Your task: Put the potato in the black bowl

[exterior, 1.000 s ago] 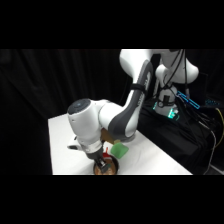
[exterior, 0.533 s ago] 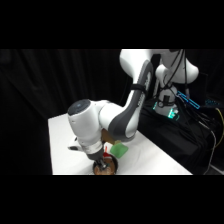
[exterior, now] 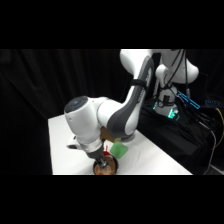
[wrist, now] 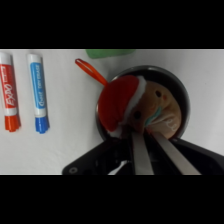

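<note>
Below, the potato (wrist: 162,107) is seen inside the black bowl (wrist: 182,95) w/ a red cap on. Gripper (wrist: 150,135) is poised over it; jaws look narrowly apart. Red (wrist: 9,92) & blue (wrist: 38,92) markers are laid on the counter (wrist: 65,135) nearby.

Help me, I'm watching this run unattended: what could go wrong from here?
The potato lies in the black bowl with the gripper right at it; pulling away might drag it out or tip the bowl. The bowl sits near the front edge of the table, so a nudge could send it off.
</note>
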